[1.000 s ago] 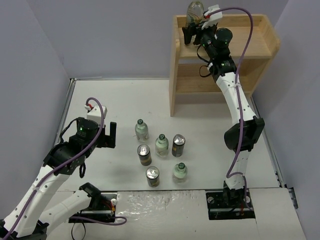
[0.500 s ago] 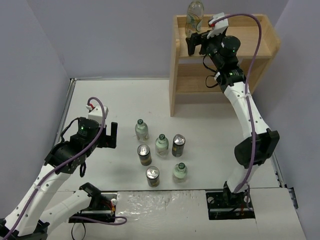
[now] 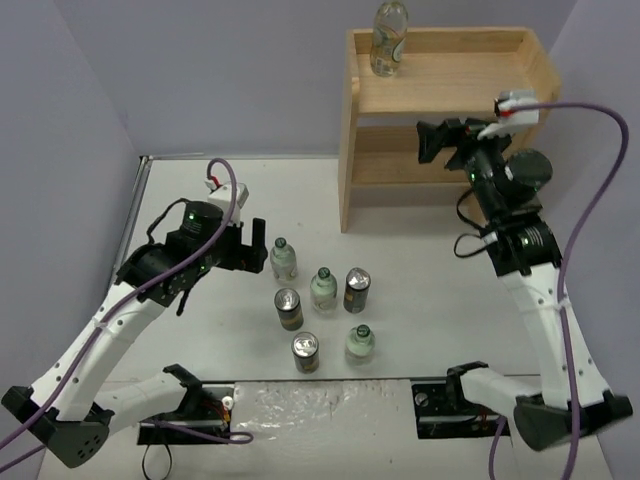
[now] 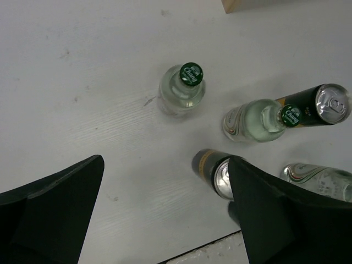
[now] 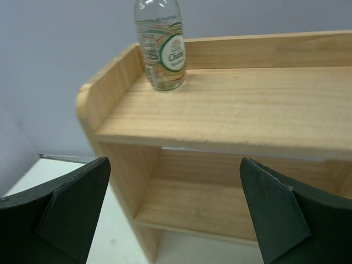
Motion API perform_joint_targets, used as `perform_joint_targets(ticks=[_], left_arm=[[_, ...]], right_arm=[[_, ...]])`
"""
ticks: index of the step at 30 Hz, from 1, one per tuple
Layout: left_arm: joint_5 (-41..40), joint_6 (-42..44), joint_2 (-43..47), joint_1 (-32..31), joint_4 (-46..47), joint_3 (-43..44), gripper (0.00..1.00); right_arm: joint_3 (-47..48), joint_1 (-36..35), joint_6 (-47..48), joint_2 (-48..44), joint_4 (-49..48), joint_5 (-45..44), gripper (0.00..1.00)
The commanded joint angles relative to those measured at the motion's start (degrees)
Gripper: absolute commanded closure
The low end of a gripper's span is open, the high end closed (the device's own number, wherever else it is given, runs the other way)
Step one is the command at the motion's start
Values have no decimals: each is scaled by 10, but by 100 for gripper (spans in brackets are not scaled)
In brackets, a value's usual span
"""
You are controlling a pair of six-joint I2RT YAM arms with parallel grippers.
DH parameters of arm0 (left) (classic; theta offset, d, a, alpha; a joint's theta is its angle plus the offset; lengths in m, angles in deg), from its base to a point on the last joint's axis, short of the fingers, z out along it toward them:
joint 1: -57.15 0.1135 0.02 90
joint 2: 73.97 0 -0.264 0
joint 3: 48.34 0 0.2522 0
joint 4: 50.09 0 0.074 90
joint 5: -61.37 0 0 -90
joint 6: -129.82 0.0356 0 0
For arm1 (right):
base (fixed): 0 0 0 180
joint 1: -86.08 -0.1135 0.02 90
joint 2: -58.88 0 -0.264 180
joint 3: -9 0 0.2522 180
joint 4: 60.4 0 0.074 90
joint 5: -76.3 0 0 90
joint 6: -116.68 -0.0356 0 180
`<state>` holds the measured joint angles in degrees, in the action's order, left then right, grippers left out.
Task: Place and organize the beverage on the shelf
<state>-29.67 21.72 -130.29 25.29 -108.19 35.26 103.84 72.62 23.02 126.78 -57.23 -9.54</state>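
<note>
Wooden shelf at far right of white table, two tiers, side panels, low back rails. One shelved bottle upright on top tier, far-left corner, close to left side panel and back rail. In right wrist view, label facing camera, cap cut off by frame top.

Six more drinks upright on table, loose cluster near centre, left of shelf and nearer than it:
- far bottle at cluster's far-left.
- middle bottle, with right can just beside it on the right.
- left can just on the near side of far bottle.
- near can and near bottle at near edge, side by side, a gap between.

Left gripper over table just left of far bottle, jaws spread wide, nothing between. In left wrist view, dark fingers at the bottom corners, green-capped far bottle beyond them, no contact.

Right gripper in the air in front of shelf, jaws spread, empty. Fingers well apart from shelved bottle.
</note>
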Motion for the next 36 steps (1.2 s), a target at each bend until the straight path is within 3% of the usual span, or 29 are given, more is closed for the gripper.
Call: perform_joint_targets(ticks=[1, 8, 9, 14, 26, 30, 32, 33, 36], left_arm=[[17, -42, -59, -24, 40, 37, 6], [-60, -49, -170, -66, 87, 57, 0], [-59, -50, -179, -67, 94, 57, 6], [-95, -59, -232, -71, 108, 56, 16], [-131, -68, -310, -72, 153, 63, 53], [-135, -76, -297, -72, 170, 43, 72], [-136, -77, -291, -73, 171, 42, 85], [-137, -76, -288, -73, 172, 42, 97], [-143, -74, -283, -76, 164, 57, 98]], right_arm=[[-47, 1, -100, -72, 25, 56, 0], [-147, -6, -153, -150, 35, 210, 0], [-153, -6, -153, -155, 39, 214, 0], [-191, -8, -156, -194, 44, 221, 0], [-225, -10, -152, -205, 45, 255, 1], [-239, -12, -152, -208, 43, 255, 1], [-242, -15, -152, -203, 43, 257, 1], [-245, -17, -152, -201, 41, 260, 1], [-257, -24, -151, -197, 31, 259, 1]])
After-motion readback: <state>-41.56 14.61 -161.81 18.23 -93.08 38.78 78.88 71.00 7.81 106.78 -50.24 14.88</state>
